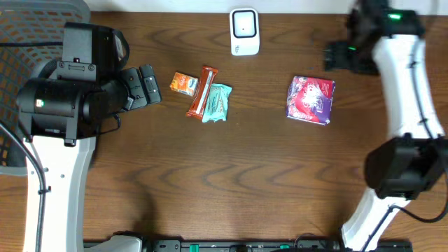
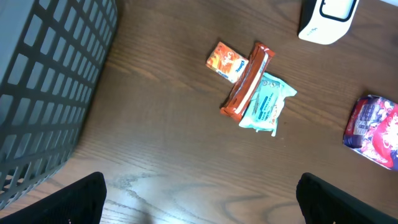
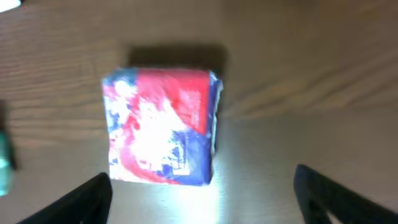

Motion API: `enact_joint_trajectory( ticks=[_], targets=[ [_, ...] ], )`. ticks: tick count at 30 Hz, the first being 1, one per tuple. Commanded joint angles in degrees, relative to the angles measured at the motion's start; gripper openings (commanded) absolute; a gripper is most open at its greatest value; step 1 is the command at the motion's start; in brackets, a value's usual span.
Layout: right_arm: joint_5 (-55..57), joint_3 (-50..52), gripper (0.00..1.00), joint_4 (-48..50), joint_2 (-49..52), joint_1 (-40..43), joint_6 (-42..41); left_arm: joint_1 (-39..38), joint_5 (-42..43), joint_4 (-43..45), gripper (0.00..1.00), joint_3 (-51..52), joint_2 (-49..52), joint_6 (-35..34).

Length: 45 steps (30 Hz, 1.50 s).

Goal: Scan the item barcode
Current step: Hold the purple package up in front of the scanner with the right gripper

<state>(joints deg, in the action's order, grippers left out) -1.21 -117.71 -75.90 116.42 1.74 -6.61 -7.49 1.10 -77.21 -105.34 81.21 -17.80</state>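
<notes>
The right gripper (image 3: 200, 196) stands wide, not touching the red-and-purple packet (image 3: 161, 127) on the table (image 3: 311, 74). The left gripper (image 2: 200, 196) gapes wide, holding nothing.

Three small snack packets (image 1: 203, 93) are lying left of the purple foil pouch (image 1: 311, 100); the white plastic scanner (image 1: 244, 31) is standing behind, between them.
</notes>
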Motion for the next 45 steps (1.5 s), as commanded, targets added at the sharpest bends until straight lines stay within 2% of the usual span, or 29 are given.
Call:
enact_joint_trajectory(
  ticks=[1,4,8,9,11,13,16,18,21,23,27,31,34,40,45],
  targets=[
    [-27.7,8.3,0.84,1.3,3.3,9.0,9.0,0.2,-0.7,-0.1,0.98,-0.3,0.1,0.0],
    [-35.3,15.0,0.85,5.4,4.5,12.3,10.3,0.2,-0.7,-0.1,0.98,-0.3,0.1,0.0],
    [-36.4,23.6,0.84,13.7,5.6,13.8,9.2,0.2,-0.7,-0.1,0.98,-0.3,0.1,0.0],
    [-36.8,28.4,0.82,19.2,5.6,13.6,7.4,0.2,-0.7,-0.1,0.98,-0.3,0.1,0.0],
    [-36.9,32.0,0.75,23.4,5.6,13.3,5.4,0.2,-0.7,-0.1,0.98,-0.3,0.1,0.0],
    [-37.0,35.5,0.54,27.6,5.6,12.5,3.1,0.2,-0.7,-0.1,0.98,-0.3,0.1,0.0],
    [-40.5,37.6,0.01,30.6,5.6,11.0,2.2,0.2,-0.7,-0.1,0.98,-0.3,0.1,0.0],
    [-45.8,37.6,0.01,31.7,5.6,9.7,2.1,0.2,-0.7,-0.1,0.98,-0.3,0.1,0.0],
    [-59.9,37.5,0.01,36.3,5.6,7.5,0.2,0.2,-0.7,-0.1,0.98,-0.3,0.1,0.0],
    [-68.7,37.5,0.01,44.6,5.6,5.3,-7.1,0.2,-0.7,-0.1,0.98,-0.3,0.1,0.0],
    [-70.4,37.0,0.01,66.6,5.6,0.3,-29.2,0.2,-0.7,-0.1,0.98,-0.3,0.1,0.0],
    [-61.3,37.0,0.01,96.1,5.6,-4.8,-49.7,0.2,-0.7,-0.1,0.98,-0.3,0.1,0.0],
    [-48.6,37.0,0.01,107.5,5.6,-7.9,-57.0,0.2,-0.7,-0.1,0.98,-0.3,0.1,0.0],
    [-24.5,37.0,0.01,102.6,5.6,-13.6,-57.1,0.2,-0.7,-0.1,0.98,-0.3,0.1,0.0],
    [-17.9,35.7,0.01,102.5,5.6,-15.1,-54.1,0.2,-0.7,-0.1,0.98,-0.3,0.1,0.0]
  ],
)
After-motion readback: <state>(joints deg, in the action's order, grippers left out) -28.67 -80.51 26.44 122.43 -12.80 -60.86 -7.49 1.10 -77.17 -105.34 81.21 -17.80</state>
